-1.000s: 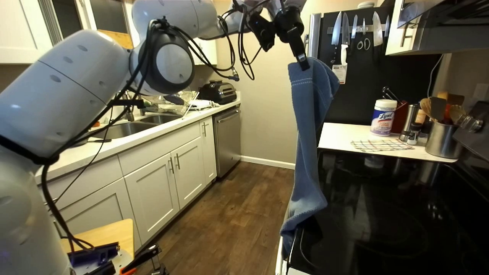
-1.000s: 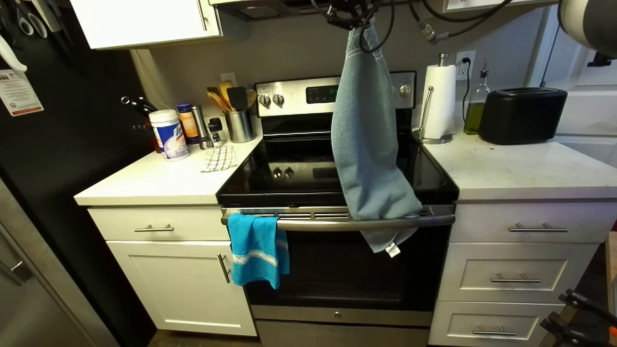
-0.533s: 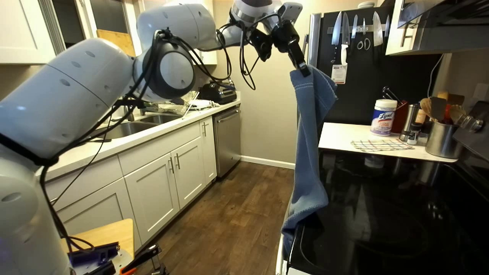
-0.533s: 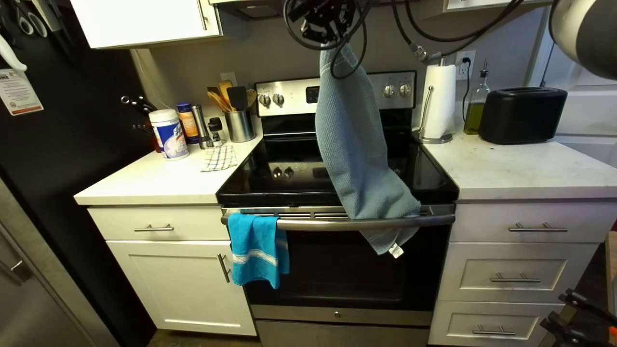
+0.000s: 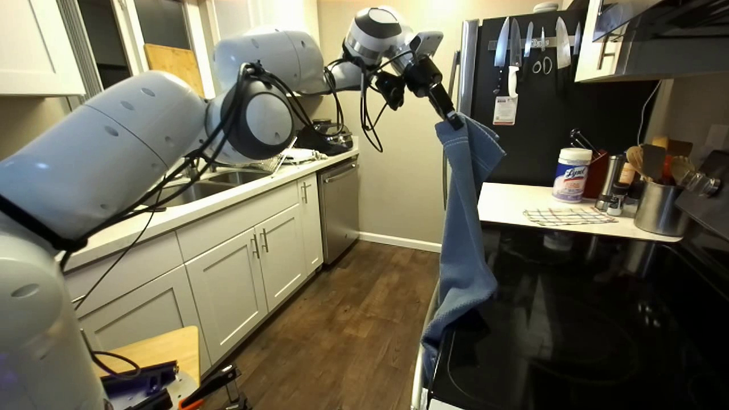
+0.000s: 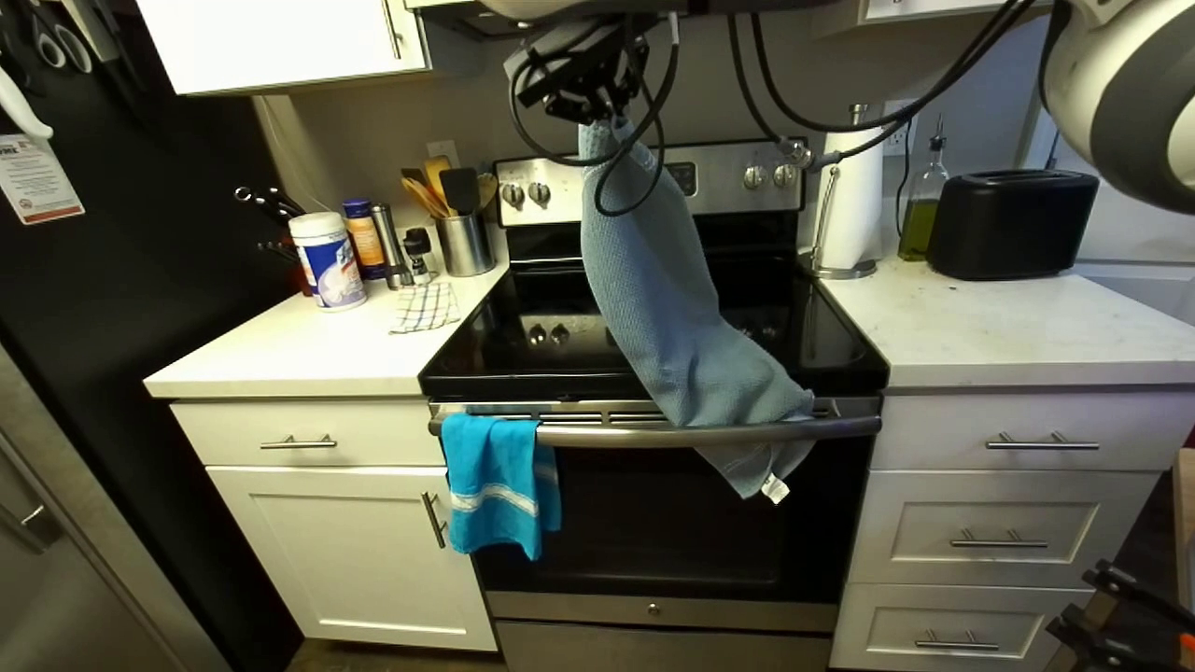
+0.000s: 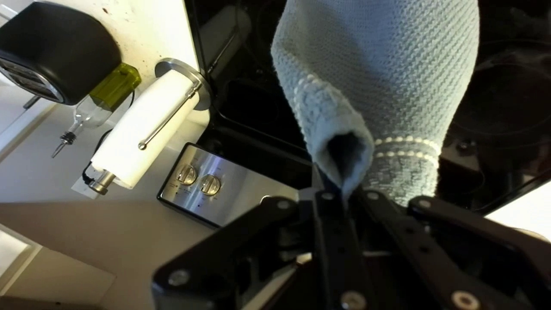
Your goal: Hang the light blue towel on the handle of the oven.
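Observation:
The light blue towel hangs slantwise from my gripper, which is shut on its stitched upper corner high above the oven's front. In the wrist view the towel folds into a small loop right at the jaws. Lower down, the cloth rests against the front edge of the oven and passes behind the handle, a long silvery bar. Below that bar a tagged towel corner shows, right of centre. The fingertips themselves are mostly covered by cloth in the wrist view.
A bright blue striped towel hangs at the handle's left end. Paper towels, an oil bottle and a toaster stand on the right counter. A utensil crock and wipes tub stand left.
My gripper has come down and shifted toward the refrigerator side, drawing the towel's upper part with it. The towel slants more now; its tagged corner below the handle has moved only slightly.

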`<action>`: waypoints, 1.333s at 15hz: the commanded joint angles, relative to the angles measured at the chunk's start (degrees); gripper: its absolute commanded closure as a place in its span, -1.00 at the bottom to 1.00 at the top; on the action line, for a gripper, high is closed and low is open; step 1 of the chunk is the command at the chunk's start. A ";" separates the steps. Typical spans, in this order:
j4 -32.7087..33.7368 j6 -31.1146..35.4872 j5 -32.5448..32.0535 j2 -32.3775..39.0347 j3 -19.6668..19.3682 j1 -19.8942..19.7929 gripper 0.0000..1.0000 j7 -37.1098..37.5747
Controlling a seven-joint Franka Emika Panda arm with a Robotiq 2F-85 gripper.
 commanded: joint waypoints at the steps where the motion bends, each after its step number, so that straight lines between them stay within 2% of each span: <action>1: 0.00 3.09 2.14 1.52 -0.85 0.72 0.97 4.26; 6: 0.00 7.03 1.66 5.33 -1.65 3.19 0.97 11.12; 10: -0.01 5.89 1.73 8.11 -1.84 5.27 0.97 12.88; 20: 0.24 6.49 1.00 8.01 -3.95 7.49 0.97 17.95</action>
